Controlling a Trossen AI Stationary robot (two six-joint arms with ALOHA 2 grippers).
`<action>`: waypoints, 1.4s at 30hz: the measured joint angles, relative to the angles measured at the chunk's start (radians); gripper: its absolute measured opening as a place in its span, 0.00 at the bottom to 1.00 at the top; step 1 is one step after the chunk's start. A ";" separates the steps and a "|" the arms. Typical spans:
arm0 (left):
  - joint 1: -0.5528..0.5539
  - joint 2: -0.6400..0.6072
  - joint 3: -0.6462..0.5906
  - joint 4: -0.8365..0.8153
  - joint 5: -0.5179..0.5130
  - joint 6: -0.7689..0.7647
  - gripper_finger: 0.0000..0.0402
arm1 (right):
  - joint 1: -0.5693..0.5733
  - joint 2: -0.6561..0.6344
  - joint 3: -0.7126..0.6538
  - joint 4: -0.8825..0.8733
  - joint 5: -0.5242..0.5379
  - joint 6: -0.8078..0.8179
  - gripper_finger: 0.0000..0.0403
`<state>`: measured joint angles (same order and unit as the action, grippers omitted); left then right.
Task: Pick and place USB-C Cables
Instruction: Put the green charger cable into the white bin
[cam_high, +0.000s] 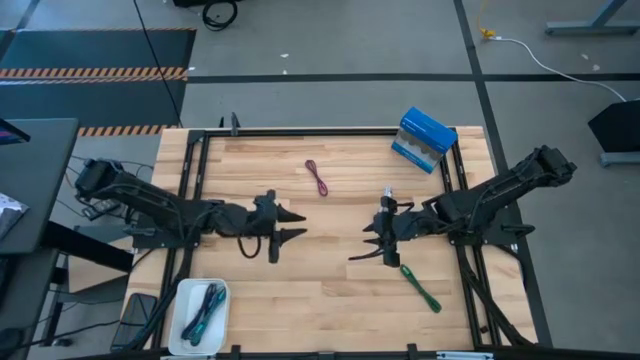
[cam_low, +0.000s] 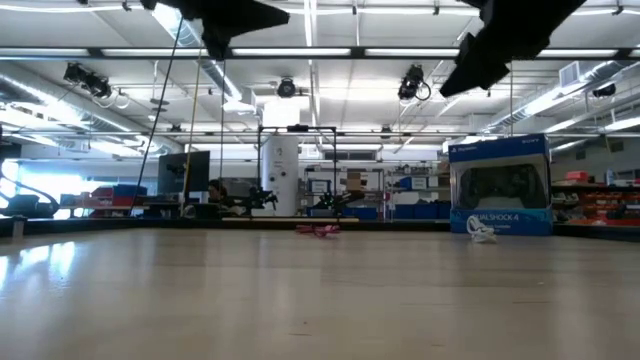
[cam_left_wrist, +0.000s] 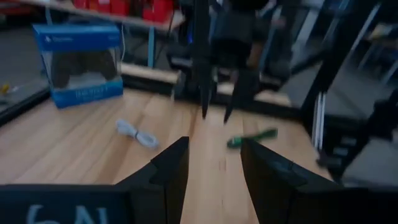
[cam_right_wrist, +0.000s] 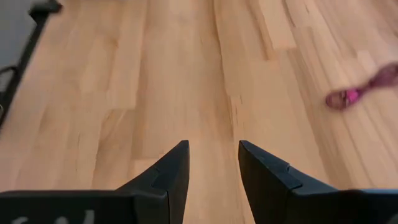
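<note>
While both arms hover mid-table, three cables wait loose on the wood.

Left gripper (cam_high: 297, 224) sits left of centre in the overhead frame, fingers spread and empty; right gripper (cam_high: 365, 241) faces it just right of centre, also spread with nothing held. Maroon cable (cam_high: 319, 178) lies above them, upper middle; green cable (cam_high: 421, 288) sits lower right, just below the right gripper; white cable (cam_left_wrist: 138, 133) shows in the left wrist view, near the blue-and-white box (cam_high: 424, 140). White tray (cam_high: 185, 308), lower left, holds what looks like teal and darker cords, hard to separate. Best play: right arm drops square over the green cable, fingers straddling its width, pinching the bundle's middle.
</note>
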<state>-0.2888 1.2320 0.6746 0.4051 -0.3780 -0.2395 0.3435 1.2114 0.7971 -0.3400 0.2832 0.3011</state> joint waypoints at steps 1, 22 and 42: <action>0.009 0.005 -0.028 0.060 0.007 0.001 0.38 | 0.000 0.000 0.000 -0.012 0.001 0.013 0.36; 0.029 0.071 -0.151 0.359 0.055 0.070 0.38 | 0.000 0.219 -0.071 -0.086 -0.109 0.172 0.36; 0.028 0.071 -0.151 0.360 0.055 0.067 0.38 | 0.083 0.143 -0.071 -0.387 -0.411 0.537 0.36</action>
<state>-0.2611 1.3025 0.5236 0.7656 -0.3229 -0.1729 0.4264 1.3545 0.7258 -0.7267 -0.1277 0.8382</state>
